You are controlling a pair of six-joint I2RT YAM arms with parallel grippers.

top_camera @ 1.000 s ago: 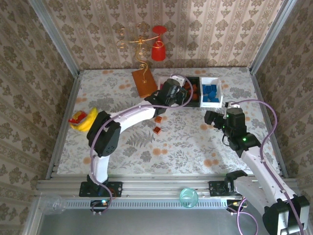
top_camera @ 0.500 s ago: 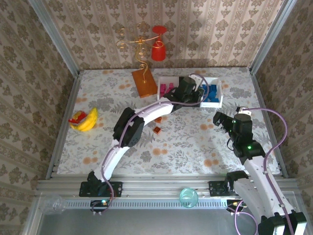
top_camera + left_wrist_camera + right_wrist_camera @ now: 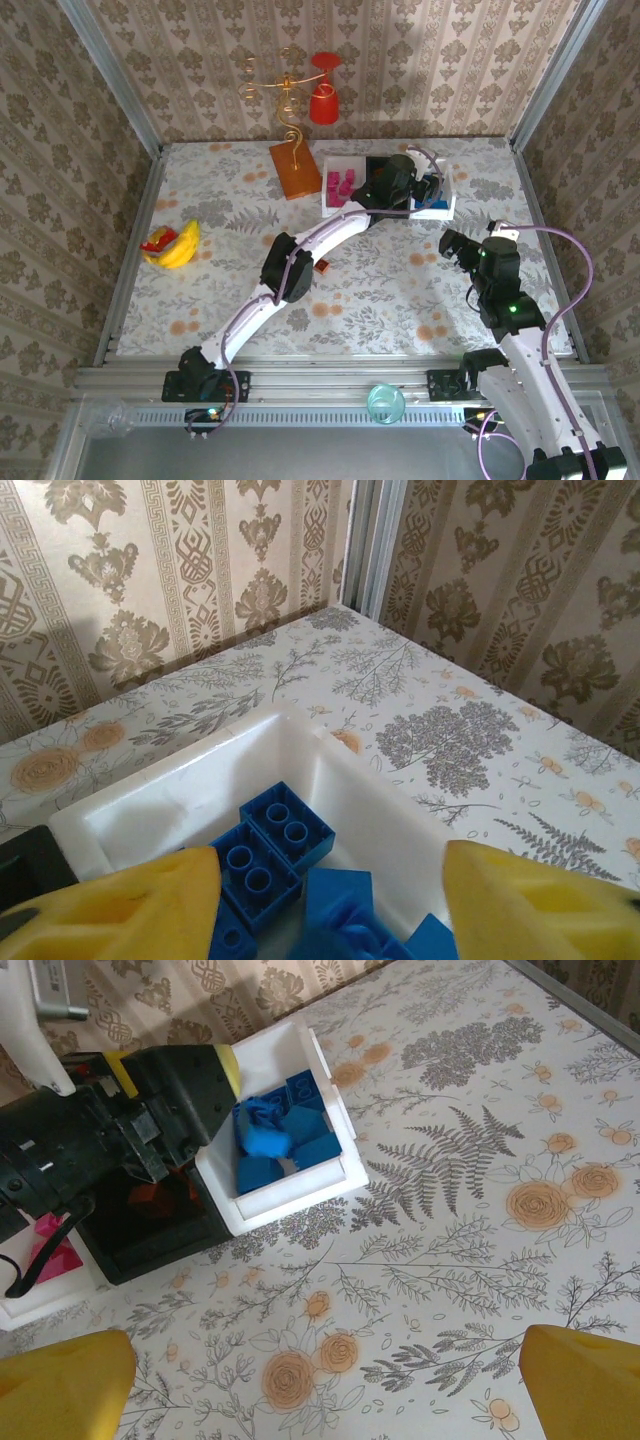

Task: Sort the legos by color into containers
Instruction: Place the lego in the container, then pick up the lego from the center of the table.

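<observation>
From above, the left claw (image 3: 425, 188) hangs over the white bin (image 3: 450, 196) of blue legos (image 3: 432, 201), at the 3 o'clock end of a row with the black bin (image 3: 378, 162) and the pink legos (image 3: 342, 185); one orange-brown lego (image 3: 322, 266) lies on the surface (image 3: 250, 290) at 7 o'clock. At the left wrist, its yellow fingers (image 3: 120, 910) spread wide — a blurred blue piece (image 3: 325, 942) loose between them, over that bin. In the right wrist view the right claw (image 3: 325, 1390) gapes wide and empty, the white bin at 11 o'clock.
</observation>
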